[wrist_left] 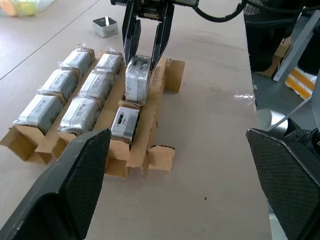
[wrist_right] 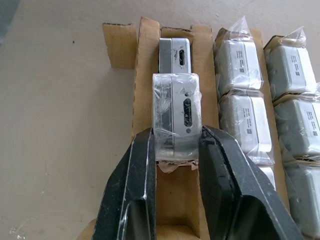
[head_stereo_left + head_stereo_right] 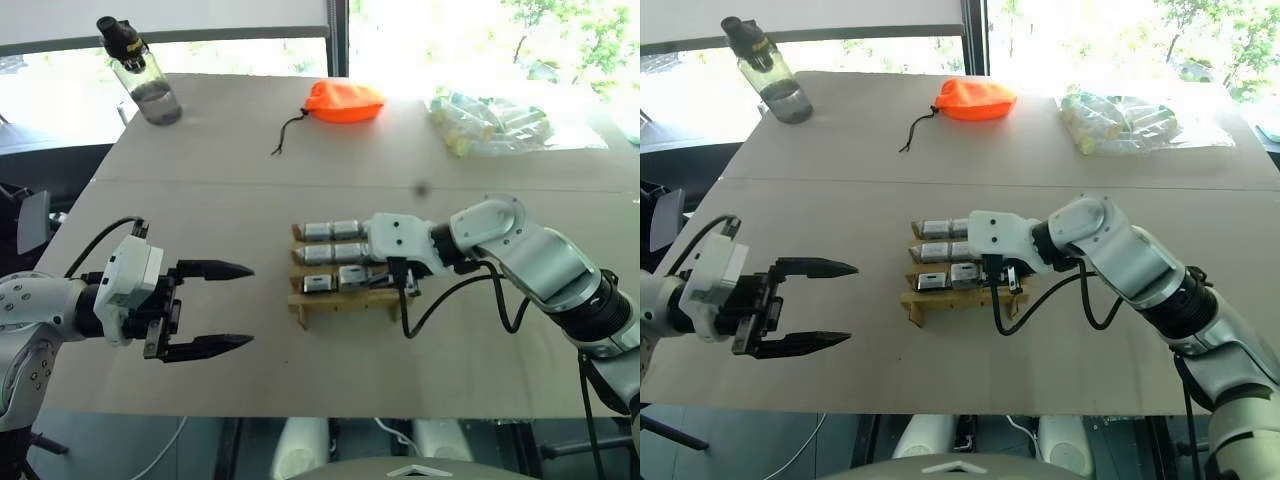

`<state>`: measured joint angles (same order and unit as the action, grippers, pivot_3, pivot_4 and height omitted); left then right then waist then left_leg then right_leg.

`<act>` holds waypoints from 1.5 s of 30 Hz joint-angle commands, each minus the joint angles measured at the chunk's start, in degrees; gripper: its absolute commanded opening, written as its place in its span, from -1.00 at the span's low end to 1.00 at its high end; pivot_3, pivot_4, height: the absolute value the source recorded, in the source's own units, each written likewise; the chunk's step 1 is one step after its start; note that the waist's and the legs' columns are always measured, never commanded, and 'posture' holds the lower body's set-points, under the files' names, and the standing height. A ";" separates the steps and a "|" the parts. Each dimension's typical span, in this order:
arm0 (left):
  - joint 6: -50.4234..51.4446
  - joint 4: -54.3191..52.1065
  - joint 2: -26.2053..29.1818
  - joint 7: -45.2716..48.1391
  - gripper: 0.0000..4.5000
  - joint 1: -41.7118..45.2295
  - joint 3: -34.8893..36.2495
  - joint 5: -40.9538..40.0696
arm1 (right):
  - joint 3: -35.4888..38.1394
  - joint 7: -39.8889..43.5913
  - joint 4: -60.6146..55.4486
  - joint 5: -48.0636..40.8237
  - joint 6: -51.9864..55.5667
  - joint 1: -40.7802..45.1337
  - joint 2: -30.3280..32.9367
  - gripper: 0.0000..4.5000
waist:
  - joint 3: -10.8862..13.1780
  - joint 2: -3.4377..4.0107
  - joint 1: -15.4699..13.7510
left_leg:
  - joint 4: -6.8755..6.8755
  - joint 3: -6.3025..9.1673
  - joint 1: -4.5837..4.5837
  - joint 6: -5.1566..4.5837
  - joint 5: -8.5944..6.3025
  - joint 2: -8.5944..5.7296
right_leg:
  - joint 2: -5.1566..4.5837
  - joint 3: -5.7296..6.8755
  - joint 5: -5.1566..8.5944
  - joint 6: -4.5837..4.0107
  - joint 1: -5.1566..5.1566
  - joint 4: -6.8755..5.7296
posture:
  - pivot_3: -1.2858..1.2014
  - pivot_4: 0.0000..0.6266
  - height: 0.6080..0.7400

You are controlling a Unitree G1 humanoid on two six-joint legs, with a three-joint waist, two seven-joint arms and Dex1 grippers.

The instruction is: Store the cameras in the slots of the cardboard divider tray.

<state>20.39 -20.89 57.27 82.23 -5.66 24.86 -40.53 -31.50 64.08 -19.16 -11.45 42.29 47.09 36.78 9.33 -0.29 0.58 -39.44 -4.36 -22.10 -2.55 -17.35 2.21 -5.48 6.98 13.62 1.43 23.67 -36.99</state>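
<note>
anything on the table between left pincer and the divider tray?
Nothing: bare tabletop between left pincer and divider tray, seen in the left eye view.

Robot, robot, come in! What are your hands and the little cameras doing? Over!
Right gripper shut on a wrapped camera, over the cardboard tray's near row. Left gripper open, empty, off to the side. Nothing blocking the slot.

The cameras (image 2: 176,116) are silver-grey in clear glossy wrap, and the cardboard divider tray (image 2: 142,90) is tan-brown. An orange pouch (image 3: 343,101) lies on the pale beige bench (image 3: 250,170). The right hand (image 2: 175,200) has black fingers.
</note>
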 commanded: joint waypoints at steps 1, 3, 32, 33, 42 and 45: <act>-0.93 -0.81 0.98 0.21 1.00 0.65 0.71 0.33 | 0.38 0.03 -0.59 1.18 0.35 0.06 0.83 -0.70 | 0.00 0.00 -0.02 | 0.00 0.01 0.00 0.00 0.00 0.00 | 0.00 0.01 0.00 0.00 0.00 0.00 | 0.03 -0.52 0.78; -1.01 -0.62 1.13 0.37 1.00 0.99 0.30 0.58 | -0.06 -0.64 -0.32 2.07 0.74 0.03 0.65 -0.70 | 0.00 0.00 -0.02 | 0.00 0.01 0.00 0.00 0.00 0.00 | 0.00 0.01 0.00 0.00 0.00 0.00 | 0.03 -0.52 0.78; -0.58 -1.28 -2.08 -3.56 1.00 6.79 -2.36 -1.30 | 28.99 -28.24 16.02 4.95 3.46 -9.23 0.73 0.99 | -0.03 -0.07 -0.09 | 0.17 -0.07 -0.02 0.01 0.01 0.01 | 0.00 0.00 0.00 0.00 0.03 0.06 | 0.03 -0.52 0.78; -0.69 -1.06 -2.15 -3.49 1.00 6.96 -2.50 -1.12 | 30.42 -30.94 15.04 5.32 3.39 -11.25 -0.81 0.99 | -0.01 -0.03 -0.06 | 0.17 -0.07 -0.04 0.02 0.01 0.02 | 0.00 0.05 0.00 0.00 0.02 0.08 | 0.03 -0.52 0.78; -1.70 1.50 -1.79 -1.62 1.00 9.44 -4.05 -0.05 | 41.01 -58.28 3.64 7.96 6.74 -23.98 -23.88 0.99 | -0.01 0.00 0.16 | 0.13 -0.16 0.12 0.15 0.08 0.05 | 0.06 -0.16 0.01 0.01 0.05 -0.13 | 0.03 -0.52 0.78; -2.05 2.09 -1.68 -1.06 1.00 10.12 -4.63 0.06 | 42.58 -63.59 4.83 8.31 5.43 -24.98 -28.66 0.99 | -0.01 0.00 0.16 | 0.12 -0.15 0.12 0.16 0.09 0.03 | 0.06 -0.18 0.00 0.01 0.04 -0.14 | 0.03 -0.52 0.78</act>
<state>19.33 -18.67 54.87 80.60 3.68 19.87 -40.52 8.79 3.85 -12.92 -3.89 49.53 21.96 9.11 9.32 -0.29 0.74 -39.32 -4.51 -21.98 -2.39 -17.26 2.24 -5.42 6.79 13.62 1.44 23.71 -37.13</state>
